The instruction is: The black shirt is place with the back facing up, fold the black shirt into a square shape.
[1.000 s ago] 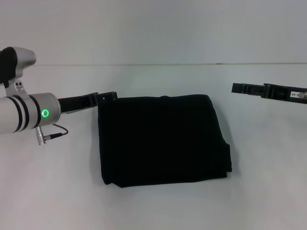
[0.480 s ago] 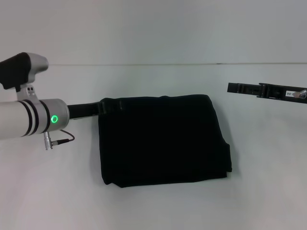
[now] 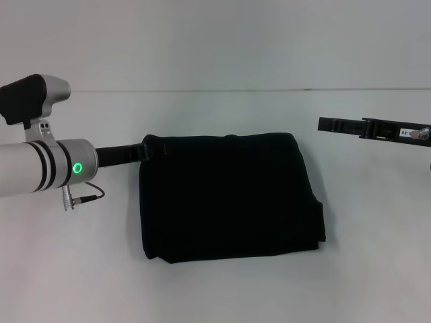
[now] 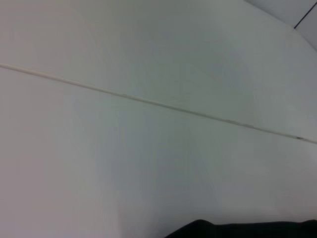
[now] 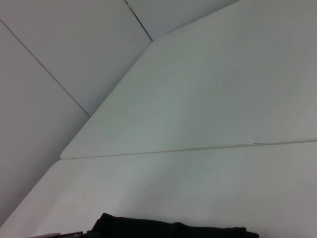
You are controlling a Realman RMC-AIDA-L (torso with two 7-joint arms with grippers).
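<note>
The black shirt point(image 3: 227, 196) lies folded into a rough rectangle in the middle of the white table point(image 3: 222, 296), plain side up. My left gripper point(image 3: 149, 149) reaches in from the left and meets the shirt's far left corner, where its black tip merges with the cloth. My right gripper point(image 3: 324, 124) hovers to the right of the shirt's far right corner, apart from it. A strip of the shirt point(image 4: 237, 230) shows at the edge of the left wrist view. The right wrist view also catches the shirt's edge point(image 5: 168, 229).
The bare white table surrounds the shirt on all sides, and a white wall point(image 3: 215, 40) rises behind its far edge. A cable point(image 3: 84, 195) hangs below my left wrist.
My left gripper has moved forward to the right onto the shirt's far left corner, which now bulges slightly. The right gripper has drifted a little to the left.
</note>
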